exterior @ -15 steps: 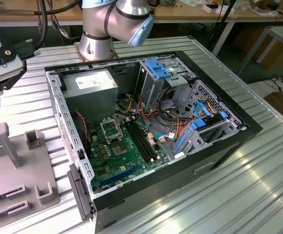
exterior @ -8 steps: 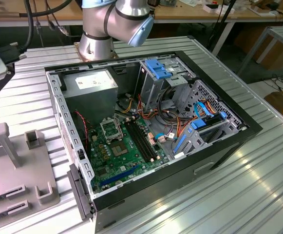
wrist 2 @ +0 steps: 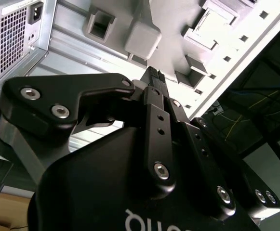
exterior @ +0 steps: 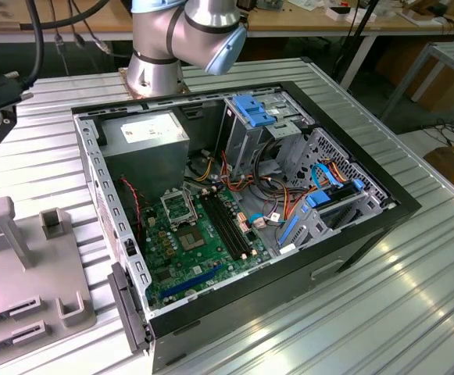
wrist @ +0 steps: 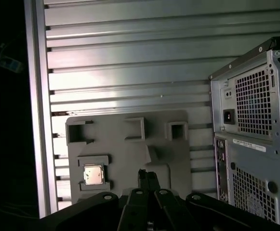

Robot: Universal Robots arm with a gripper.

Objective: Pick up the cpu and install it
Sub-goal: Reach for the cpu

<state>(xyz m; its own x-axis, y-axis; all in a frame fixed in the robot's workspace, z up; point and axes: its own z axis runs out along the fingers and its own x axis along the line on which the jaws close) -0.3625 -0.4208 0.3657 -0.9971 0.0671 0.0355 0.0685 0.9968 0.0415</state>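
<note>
Black pincer, tips seemingly together, hangs near matte grey tray holding square metallic cpu.

The cpu has a dull metal top, the holder is matt grey plastic, the table ribbed metal.

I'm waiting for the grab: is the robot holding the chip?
No, the cpu lies in the grey holder, apart from the gripper.

The black metal gripper, fingertips pressed together, hangs over the grey plastic holder tray on the ribbed metal table.
</note>
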